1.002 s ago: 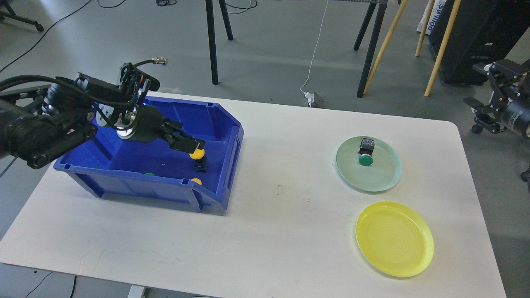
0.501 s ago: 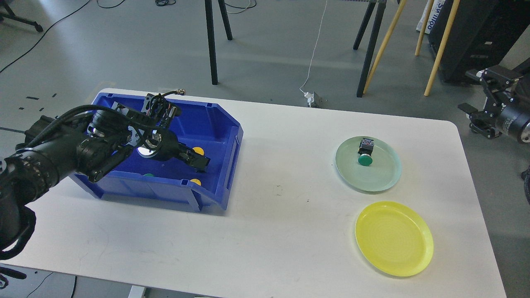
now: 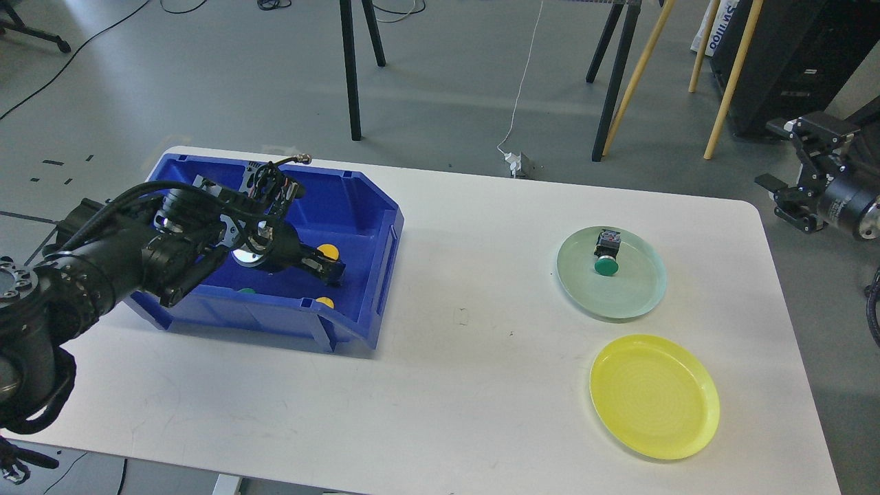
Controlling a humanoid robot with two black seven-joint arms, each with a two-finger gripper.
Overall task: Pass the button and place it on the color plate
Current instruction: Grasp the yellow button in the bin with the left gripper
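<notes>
Left gripper [image 3: 328, 267] is down inside the blue plastic bin [image 3: 357, 206] at the table's 9 o'clock side, fingertips at a yellow-capped push button [image 3: 330, 251] near the bin's right wall. Fingers are dark and overlap the button's black body; can't tell whether they're spread or pinching it. A second yellow button [image 3: 324, 302] sits at 6 o'clock from the first, against the bin's front lip. A green button [image 3: 245, 290] is partly hidden by the front wall, at about 8 o'clock from the gripper.

Right gripper [image 3: 790, 161] is off the white table [image 3: 447, 385], at its 2 o'clock corner, over the floor. Seen small and dark; finger spacing unclear.

Pale green round plate [image 3: 639, 299] on the table's right side carries a green-capped button [image 3: 606, 264] with black body, lying in its upper-left part. Yellow round plate [image 3: 654, 397] sits just beside it at 6 o'clock.
</notes>
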